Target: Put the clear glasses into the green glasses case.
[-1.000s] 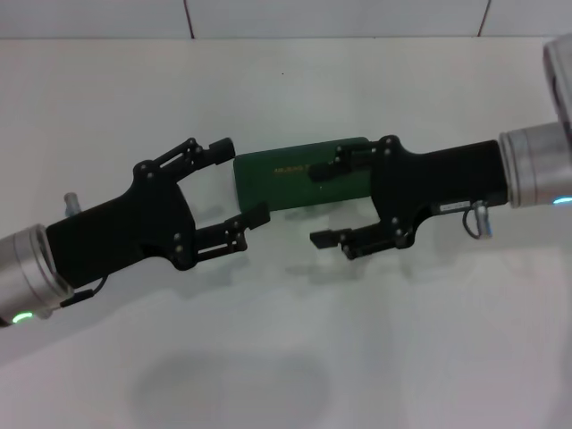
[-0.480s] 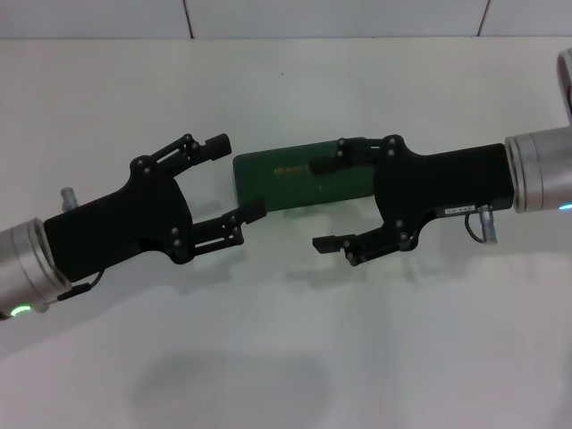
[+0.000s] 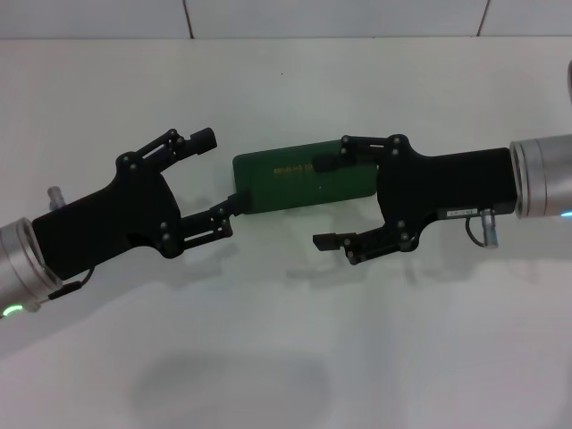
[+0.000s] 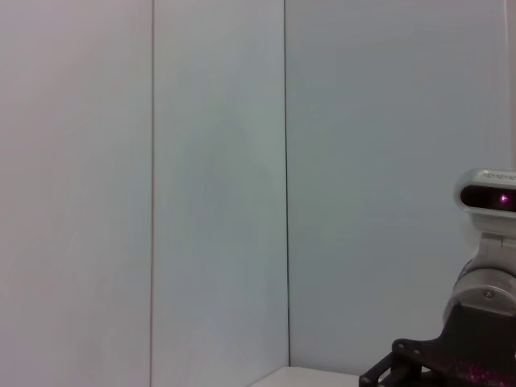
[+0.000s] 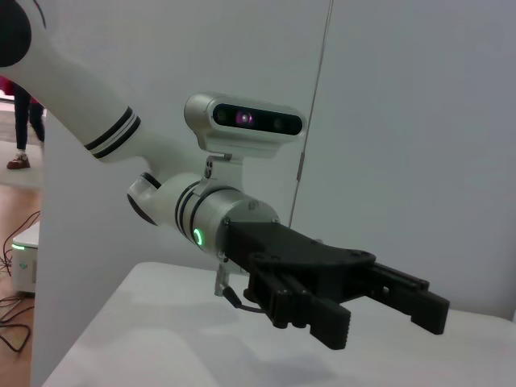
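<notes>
Where the head view looks down on the white bench [image 3: 286,357], the green glasses case [image 3: 295,179] lies shut at its middle, lid up, faint lettering showing. Left hand [image 3: 213,172]: fingers spread wide, drawn back from the case since a second ago, lower fingertip just at the case's near corner. Right hand [image 3: 325,202]: fingers apart, upper one over the lid, lower one off the case's near edge, barely moved. Clear glasses: not visible in any view. Judgement: the case looks closed, so either the glasses are already inside or cannot be made out.

Left wrist view: pale panelled wall [image 4: 218,185], the right arm at one corner.

Right wrist view: left hand [image 5: 379,310] open above the bench, wall behind.
</notes>
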`<state>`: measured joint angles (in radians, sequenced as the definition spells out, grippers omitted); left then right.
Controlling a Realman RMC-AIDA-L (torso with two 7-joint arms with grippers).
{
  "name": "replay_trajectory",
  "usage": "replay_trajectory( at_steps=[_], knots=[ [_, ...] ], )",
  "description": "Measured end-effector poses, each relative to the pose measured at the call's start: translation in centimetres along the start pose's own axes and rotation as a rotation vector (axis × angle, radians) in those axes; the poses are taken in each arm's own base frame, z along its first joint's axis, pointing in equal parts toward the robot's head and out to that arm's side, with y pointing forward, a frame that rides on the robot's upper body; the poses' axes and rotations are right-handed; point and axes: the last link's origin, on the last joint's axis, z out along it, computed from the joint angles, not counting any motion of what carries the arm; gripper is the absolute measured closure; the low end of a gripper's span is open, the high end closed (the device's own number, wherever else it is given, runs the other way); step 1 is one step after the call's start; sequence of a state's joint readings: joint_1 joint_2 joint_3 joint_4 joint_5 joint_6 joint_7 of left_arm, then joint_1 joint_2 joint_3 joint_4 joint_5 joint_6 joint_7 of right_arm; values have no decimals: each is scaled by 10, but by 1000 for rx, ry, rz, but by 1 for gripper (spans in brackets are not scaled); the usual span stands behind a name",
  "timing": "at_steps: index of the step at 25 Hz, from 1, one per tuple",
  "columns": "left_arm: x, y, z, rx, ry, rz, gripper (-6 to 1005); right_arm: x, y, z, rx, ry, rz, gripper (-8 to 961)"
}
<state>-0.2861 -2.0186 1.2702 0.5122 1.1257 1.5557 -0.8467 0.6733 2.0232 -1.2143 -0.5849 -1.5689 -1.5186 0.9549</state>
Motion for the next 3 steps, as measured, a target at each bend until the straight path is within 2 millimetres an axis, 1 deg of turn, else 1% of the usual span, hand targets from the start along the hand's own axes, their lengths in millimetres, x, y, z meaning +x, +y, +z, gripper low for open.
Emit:
replay_trajectory(
  at_steps=[3],
  knots=[
    [-1, 1, -1, 1, -1, -2, 136, 1, 1, 0, 0, -1, 3, 83]
  ],
)
